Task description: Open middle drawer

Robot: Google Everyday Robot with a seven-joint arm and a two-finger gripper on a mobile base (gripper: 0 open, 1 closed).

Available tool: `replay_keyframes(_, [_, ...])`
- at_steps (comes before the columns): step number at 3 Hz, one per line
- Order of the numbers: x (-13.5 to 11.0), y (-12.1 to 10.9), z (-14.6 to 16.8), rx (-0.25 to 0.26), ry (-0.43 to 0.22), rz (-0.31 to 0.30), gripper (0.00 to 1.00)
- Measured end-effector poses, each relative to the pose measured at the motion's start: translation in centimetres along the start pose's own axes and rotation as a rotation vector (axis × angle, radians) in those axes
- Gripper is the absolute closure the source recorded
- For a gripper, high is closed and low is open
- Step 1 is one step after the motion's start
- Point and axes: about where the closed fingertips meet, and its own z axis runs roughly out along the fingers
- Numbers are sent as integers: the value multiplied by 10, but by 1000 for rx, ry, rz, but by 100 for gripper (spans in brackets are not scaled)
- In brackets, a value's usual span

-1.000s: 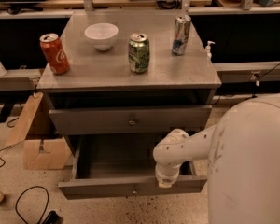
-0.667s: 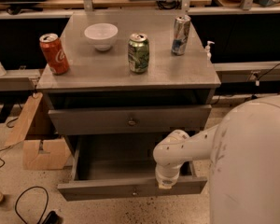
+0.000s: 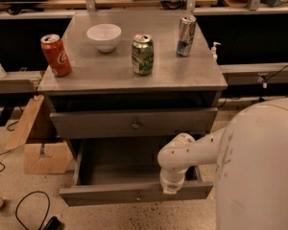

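middle drawer (image 3: 110, 194) pulled well out toward the near side, box exposed below top drawer (image 3: 96, 123) | gripper (image 3: 172, 188) at its front edge, right of centre; grip state cannot be told | opening looks essentially done; release remains

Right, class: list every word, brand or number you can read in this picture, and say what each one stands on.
"Coca-Cola": white script on the red soda can, only partly legible.
Green soda can: print too blurred to read.
Silver-and-blue slim can: print too blurred to read.
No text shows on the pulled-out grey metal drawer, where the white arm's claw sits at the front edge.
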Motion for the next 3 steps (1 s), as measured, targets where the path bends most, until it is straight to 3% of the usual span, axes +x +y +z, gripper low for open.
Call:
replay_keyframes(1, [0,0,0,0,0,0,100])
replay_keyframes(3, [0,0,0,0,0,0,59])
